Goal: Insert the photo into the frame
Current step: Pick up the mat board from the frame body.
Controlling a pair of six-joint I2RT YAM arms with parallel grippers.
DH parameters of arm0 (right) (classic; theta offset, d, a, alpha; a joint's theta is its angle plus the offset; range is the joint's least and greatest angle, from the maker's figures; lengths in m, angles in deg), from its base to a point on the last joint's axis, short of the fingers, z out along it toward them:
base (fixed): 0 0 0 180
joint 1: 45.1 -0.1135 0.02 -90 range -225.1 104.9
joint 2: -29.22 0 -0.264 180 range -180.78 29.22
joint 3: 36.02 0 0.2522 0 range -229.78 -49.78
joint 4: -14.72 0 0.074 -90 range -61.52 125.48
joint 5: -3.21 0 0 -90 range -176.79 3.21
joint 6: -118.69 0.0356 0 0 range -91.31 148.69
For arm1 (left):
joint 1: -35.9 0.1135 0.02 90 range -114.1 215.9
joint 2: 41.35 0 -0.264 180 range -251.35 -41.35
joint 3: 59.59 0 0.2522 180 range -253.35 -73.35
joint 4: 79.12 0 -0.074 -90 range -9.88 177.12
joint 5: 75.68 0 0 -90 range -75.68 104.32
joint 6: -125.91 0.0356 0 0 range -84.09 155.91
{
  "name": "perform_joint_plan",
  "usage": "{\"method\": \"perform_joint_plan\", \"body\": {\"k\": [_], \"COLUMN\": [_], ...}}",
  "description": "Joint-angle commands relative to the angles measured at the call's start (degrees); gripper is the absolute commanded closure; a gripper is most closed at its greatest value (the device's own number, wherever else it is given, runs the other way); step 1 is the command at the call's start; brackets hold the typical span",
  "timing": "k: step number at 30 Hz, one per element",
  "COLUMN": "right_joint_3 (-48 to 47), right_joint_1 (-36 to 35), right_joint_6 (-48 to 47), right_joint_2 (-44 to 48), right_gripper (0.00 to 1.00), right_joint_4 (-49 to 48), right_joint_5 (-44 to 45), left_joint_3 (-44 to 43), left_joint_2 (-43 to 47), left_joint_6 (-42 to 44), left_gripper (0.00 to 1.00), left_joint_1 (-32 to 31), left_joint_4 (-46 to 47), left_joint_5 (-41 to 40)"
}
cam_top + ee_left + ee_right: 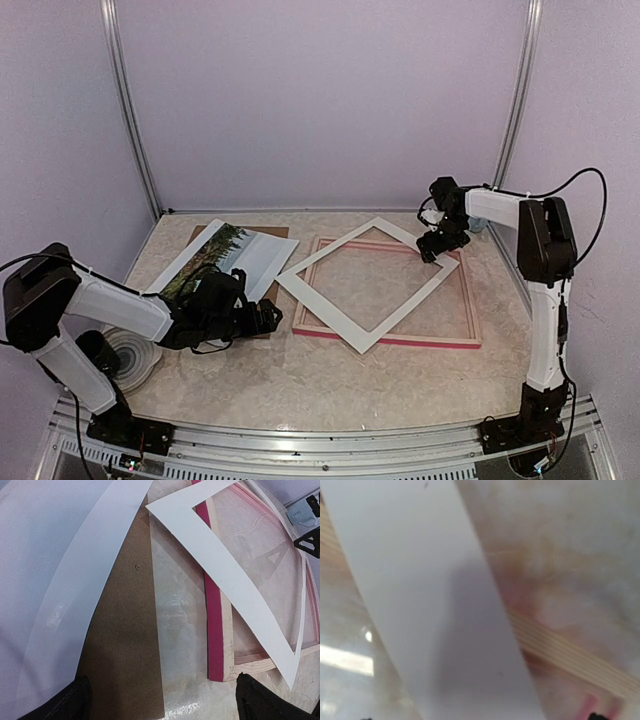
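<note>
Top view: frame (468, 300) flat on counter (330, 390), white mat (330, 310) skewed across it. Photo (215, 255) lies left, over brown board (278, 233). Left claw (270, 318) is near the photo, right claw (432, 252) over the mat's right corner. Left wrist: claw wide, empty. Right wrist: claw wide, mat close beneath.

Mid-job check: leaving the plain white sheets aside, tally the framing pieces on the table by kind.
Photo: 1
Frame: 1
White mat border: 1
Brown backing board: 1
Total: 4
</note>
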Motion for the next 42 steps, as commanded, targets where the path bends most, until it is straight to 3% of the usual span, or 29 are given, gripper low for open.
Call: {"method": "perform_joint_plan", "body": {"k": [1, 15, 27, 42], "right_joint_3": [-1.37, -0.56, -0.20, 0.90], "right_joint_1": [0.62, 1.23, 3.54, 3.70], "right_joint_6": [-1.51, -1.58, -0.49, 0.24], "right_joint_2": [-1.88, -3.40, -3.23, -2.82], "right_gripper": [0.08, 0.10, 0.16, 0.32], "right_joint_4": [-0.19, -1.42, -1.65, -1.19], "right_joint_5": [-4.32, -3.27, -9.88, -11.65], "left_joint_3": [0.54, 0.58, 0.54, 0.49], "left_joint_2": [-0.21, -1.27, -1.71, -2.16], "left_joint_6": [-0.50, -1.10, -1.09, -1.11], "left_gripper": [0.01, 0.01, 0.01, 0.01], "left_joint_1": [-0.40, -0.40, -0.40, -0.40], "left_joint_4": [0.18, 0.75, 1.02, 1.31], "left_joint_5": [0.10, 0.56, 0.62, 0.80]}}
